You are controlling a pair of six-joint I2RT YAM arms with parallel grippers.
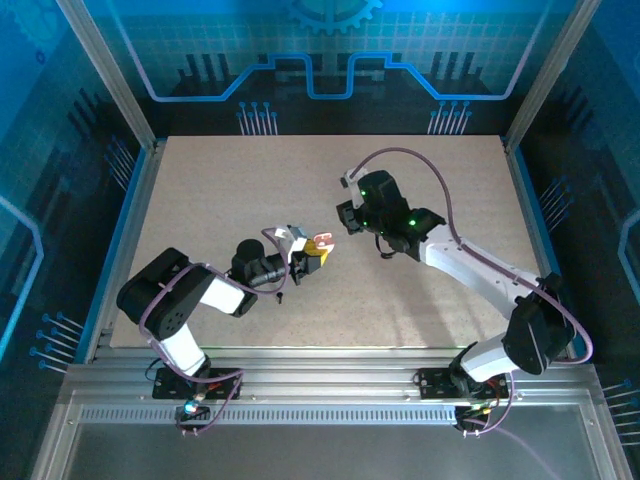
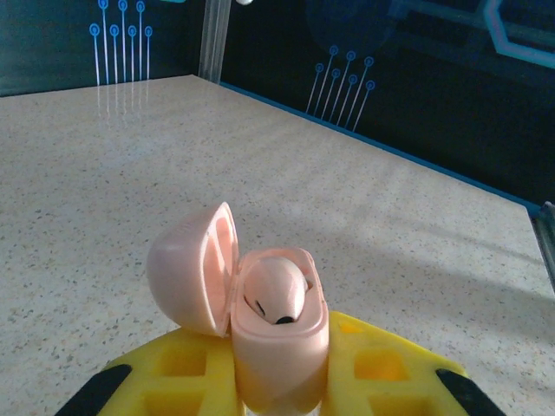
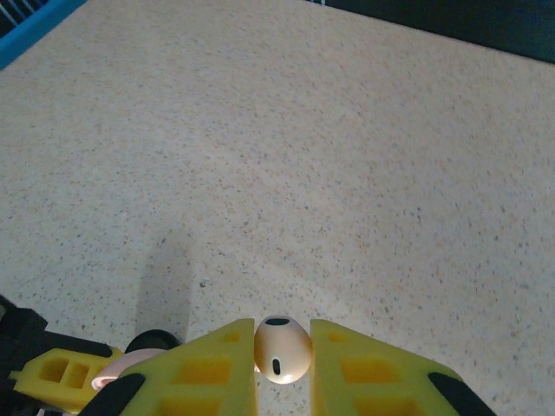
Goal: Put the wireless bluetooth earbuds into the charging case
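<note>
Clamping the pink charging case (image 2: pixel 282 364) by its body, the left gripper (image 2: pixel 277 394) is presenting it with the lid (image 2: pixel 186 273) hanging open to one side, seemingly to leave the mouth reachable, and one earbud (image 2: pixel 276 290) is already sitting inside. Further right, the right gripper (image 3: pixel 284 381) is pinching the second earbud (image 3: pixel 282 349) between its yellow fingertips (image 3: pixel 364 364) above the speckled table (image 3: pixel 303 156), near the case but apart from it; only the open lid and seated earbud are crowding the way in.

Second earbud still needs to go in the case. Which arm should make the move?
Right. The right jaws grip the second earbud, ready to carry over. The left jaws hold the open charging case with the first earbud seated inside, so that arm should just steady it.
</note>
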